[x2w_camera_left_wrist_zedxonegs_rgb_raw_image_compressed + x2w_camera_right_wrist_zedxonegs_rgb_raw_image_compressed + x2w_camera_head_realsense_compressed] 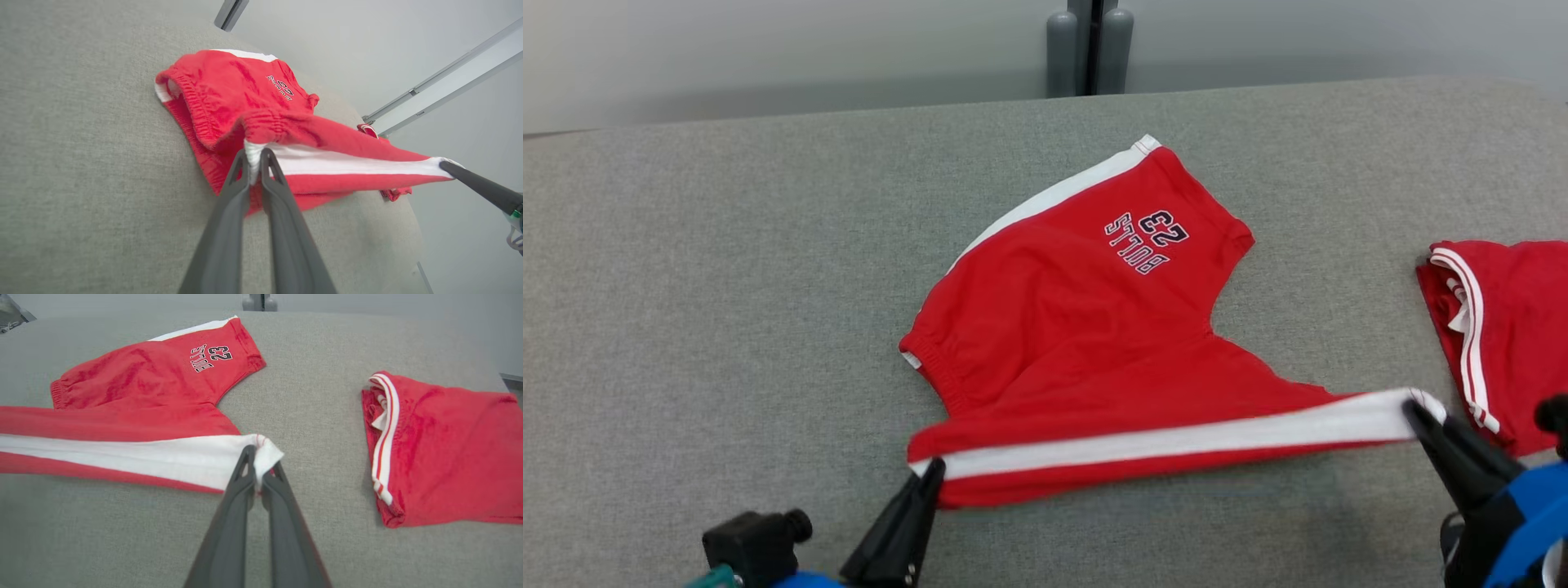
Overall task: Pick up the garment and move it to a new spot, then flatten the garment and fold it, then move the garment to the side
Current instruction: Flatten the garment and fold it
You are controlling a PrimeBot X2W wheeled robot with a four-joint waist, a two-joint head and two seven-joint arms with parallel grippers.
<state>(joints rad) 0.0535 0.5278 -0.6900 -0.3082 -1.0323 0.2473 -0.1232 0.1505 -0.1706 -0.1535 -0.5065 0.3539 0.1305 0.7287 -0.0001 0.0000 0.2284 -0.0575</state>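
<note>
The garment [1086, 327] is a pair of red shorts with white side stripes and "BULLS 23" print, spread on the grey table. Its near edge is stretched taut between both grippers and lifted a little off the cloth. My left gripper [934, 469] is shut on the waistband end of the white stripe, and the left wrist view shows the garment [245, 106] pinched in my left gripper [254, 157]. My right gripper [1417, 407] is shut on the hem end of that stripe; in the right wrist view my right gripper [257, 457] clamps the garment [143, 396].
A second red garment [1503, 327], folded, lies at the table's right edge, close to my right gripper; the right wrist view shows this folded garment [441, 449] too. Grey posts [1090, 49] stand behind the table's far edge. The grey table [727, 286] has free room on the left.
</note>
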